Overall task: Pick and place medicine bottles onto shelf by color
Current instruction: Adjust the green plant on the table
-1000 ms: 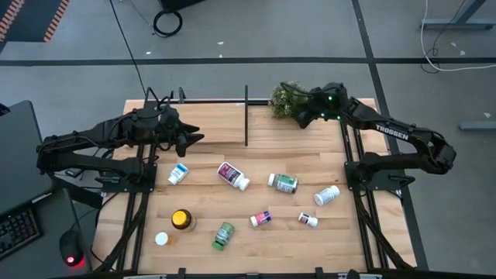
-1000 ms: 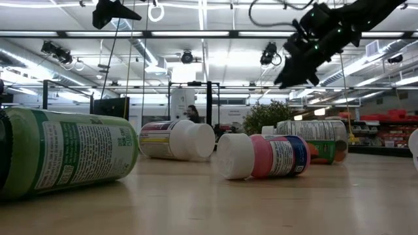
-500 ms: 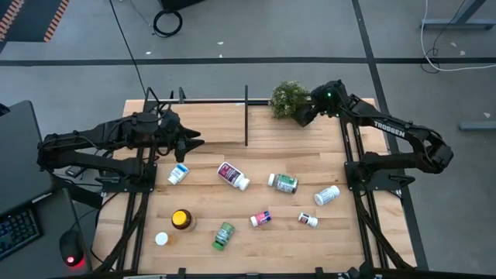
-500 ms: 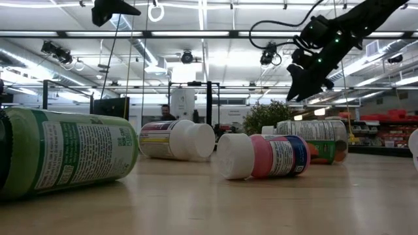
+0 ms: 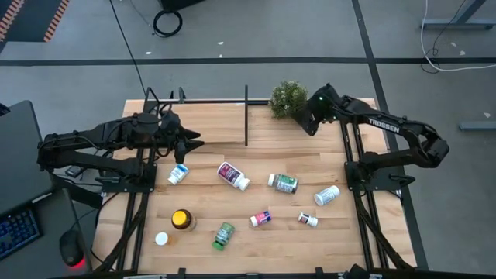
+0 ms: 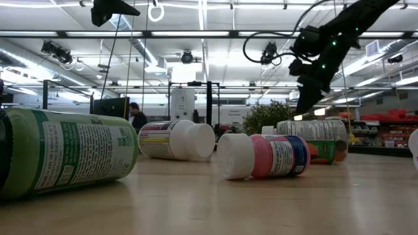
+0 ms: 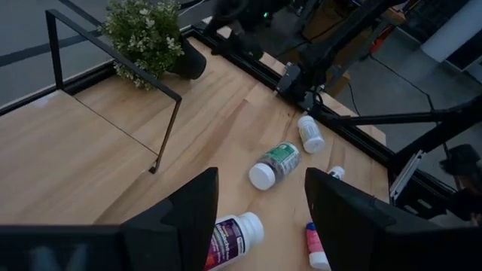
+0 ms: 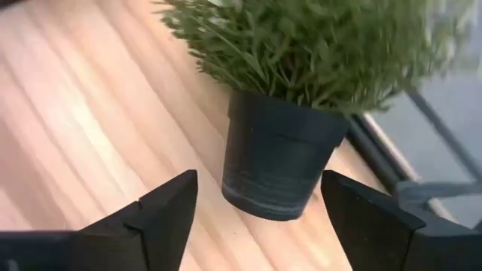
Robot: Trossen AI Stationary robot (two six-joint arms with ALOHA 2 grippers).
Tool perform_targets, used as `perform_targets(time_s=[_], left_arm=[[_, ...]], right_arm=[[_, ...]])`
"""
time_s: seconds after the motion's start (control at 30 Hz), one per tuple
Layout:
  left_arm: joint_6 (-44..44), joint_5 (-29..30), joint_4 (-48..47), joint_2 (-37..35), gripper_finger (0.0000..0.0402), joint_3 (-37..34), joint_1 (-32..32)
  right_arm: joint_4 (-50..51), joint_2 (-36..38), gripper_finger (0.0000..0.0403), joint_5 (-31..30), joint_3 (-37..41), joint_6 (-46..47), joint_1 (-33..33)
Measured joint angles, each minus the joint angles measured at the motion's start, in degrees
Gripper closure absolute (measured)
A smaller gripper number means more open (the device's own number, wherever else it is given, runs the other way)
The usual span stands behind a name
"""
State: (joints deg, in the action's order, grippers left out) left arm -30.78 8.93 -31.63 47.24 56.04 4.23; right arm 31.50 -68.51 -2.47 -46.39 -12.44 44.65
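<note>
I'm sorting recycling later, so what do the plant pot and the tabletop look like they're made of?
Plant pot: probably plastic, matte black; its smooth wall and faint base ring suggest moulding, though glazed ceramic is possible. Tabletop: wood, pale planks with visible grain lines and a satin sheen.

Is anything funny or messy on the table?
Yes. The medicine bottles, like the magenta-label bottle and the green bottle, lie tipped on their sides, scattered. The right gripper hangs open by the potted plant, which is not medicine.
</note>
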Motion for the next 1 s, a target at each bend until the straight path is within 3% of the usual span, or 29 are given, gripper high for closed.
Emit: perform_targets(time_s=[0.2, 0.5, 0.73, 1.0], left_arm=[[0.45, 0.0, -0.01, 0.0, 0.0196, -0.01, 0.02], [0.58, 0.0, -0.49, 0.0, 0.0202, -0.01, 0.02], [1.79, 0.01, -1.36, 0.0, 0.0201, -0.01, 0.02], [2.96, 0.01, -1.32, 0.0, 0.0204, -0.01, 0.02]], right_arm=[[9.71, -5.21, 0.0084, -2.7, -8.34, -9.39, -1.59], [18.03, -17.38, 0.0085, -6.95, -18.02, -21.41, -2.81], [18.44, -22.07, 0.0086, -6.94, -25.16, -22.28, -3.14], [24.07, -27.51, 0.0086, -5.92, -25.93, -22.52, -2.32]])
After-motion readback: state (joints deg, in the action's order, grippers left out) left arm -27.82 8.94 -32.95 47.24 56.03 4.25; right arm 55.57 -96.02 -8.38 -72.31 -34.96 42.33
